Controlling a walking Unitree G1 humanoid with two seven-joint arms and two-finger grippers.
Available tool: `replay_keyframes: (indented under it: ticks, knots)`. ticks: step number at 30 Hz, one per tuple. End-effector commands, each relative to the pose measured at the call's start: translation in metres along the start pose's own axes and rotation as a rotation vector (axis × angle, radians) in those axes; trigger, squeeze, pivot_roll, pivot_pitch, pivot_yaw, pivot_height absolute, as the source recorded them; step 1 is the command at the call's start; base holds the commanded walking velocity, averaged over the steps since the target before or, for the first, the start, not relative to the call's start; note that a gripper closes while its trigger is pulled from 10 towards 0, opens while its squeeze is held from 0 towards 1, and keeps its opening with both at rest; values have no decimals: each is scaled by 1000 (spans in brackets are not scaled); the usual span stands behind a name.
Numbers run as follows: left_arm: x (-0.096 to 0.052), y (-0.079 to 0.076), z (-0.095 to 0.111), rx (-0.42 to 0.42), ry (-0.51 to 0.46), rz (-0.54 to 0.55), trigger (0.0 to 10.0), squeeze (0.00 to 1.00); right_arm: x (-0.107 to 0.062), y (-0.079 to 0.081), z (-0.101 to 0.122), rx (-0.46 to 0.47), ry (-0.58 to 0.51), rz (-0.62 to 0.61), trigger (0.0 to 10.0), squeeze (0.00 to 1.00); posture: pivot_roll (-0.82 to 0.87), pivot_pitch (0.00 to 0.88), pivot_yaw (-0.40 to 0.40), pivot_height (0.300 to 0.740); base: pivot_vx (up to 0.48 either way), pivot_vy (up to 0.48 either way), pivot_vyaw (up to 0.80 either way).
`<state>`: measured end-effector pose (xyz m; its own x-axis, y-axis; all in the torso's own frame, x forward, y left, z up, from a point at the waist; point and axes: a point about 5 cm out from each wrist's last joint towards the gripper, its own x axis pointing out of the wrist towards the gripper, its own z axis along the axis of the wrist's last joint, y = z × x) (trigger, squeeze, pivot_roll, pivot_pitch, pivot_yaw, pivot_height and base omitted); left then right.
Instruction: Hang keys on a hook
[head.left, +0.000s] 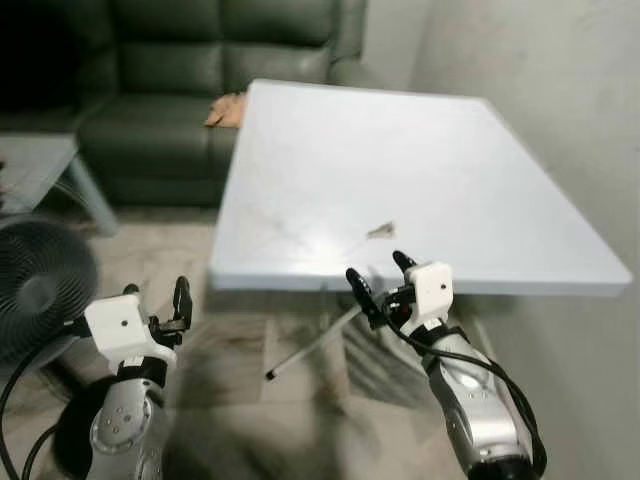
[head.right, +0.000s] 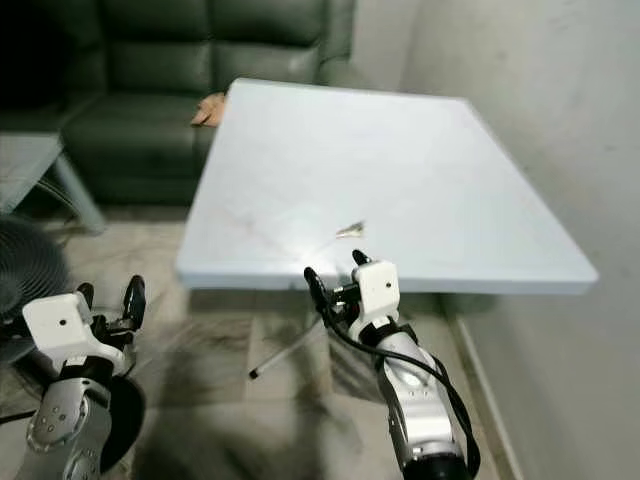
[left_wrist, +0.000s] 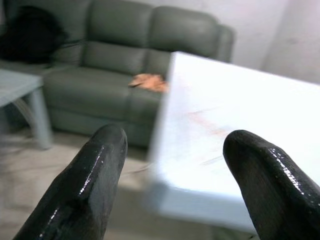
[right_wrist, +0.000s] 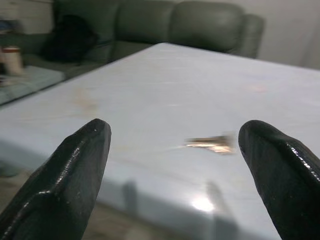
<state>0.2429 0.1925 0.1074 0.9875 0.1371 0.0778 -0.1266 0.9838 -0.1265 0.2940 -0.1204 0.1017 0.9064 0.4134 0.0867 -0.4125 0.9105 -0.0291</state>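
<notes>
You face a pale blue-white desk (head.left: 420, 170), its top glossy, with faint brownish smears near the middle and a bright glare patch close to the near edge. The keys (head.left: 381, 231) lie flat on the desk, near that near edge and slightly left of its middle; they read as a small, brownish metallic item, blurred in the right wrist view (right_wrist: 212, 143), so you cannot make out individual keys or a ring. Your right gripper (head.left: 379, 279) hangs just short of the desk's near edge, below the keys and apart from them, fingers spread wide with nothing between them. Your left gripper (head.left: 155, 302) sits low on the left, well apart from the desk, over the floor, its fingers also spread and holding nothing. Beyond the desk's far left corner stands a dark green sofa (head.left: 180, 80), and on its seat, just beside the desk's far edge, lies a small orange-tan object (head.left: 226, 110), too soft in focus to name. A grey side table (head.left: 40, 165) stands on the left, in front of the sofa. A dark round fan (head.left: 40, 285) stands near on the left, behind your left arm. The floor (head.left: 260, 400) is mottled beige-and-grey stone. A plain pale wall (head.left: 570, 110) runs along the right side, close to the desk's right edge. A slanted metal leg (head.left: 310, 347) shows beneath the desk.
</notes>
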Motion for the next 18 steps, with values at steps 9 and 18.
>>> replay_keyframes:
  ticks: [9, 18]
  knots:
    - [-1, -8, -2, -1, 20, -15, 10000, 0, -2, -4, 0, 2, 7, -8, 10000, 0, -15, 0, -51, 740, 473, 0, 0]
    - [-2, -12, -1, 7, 2, -15, 10000, 0, -1, -4, 1, -4, 13, 7, 10000, 0, -10, 0, -59, 740, 0, 0, 0]
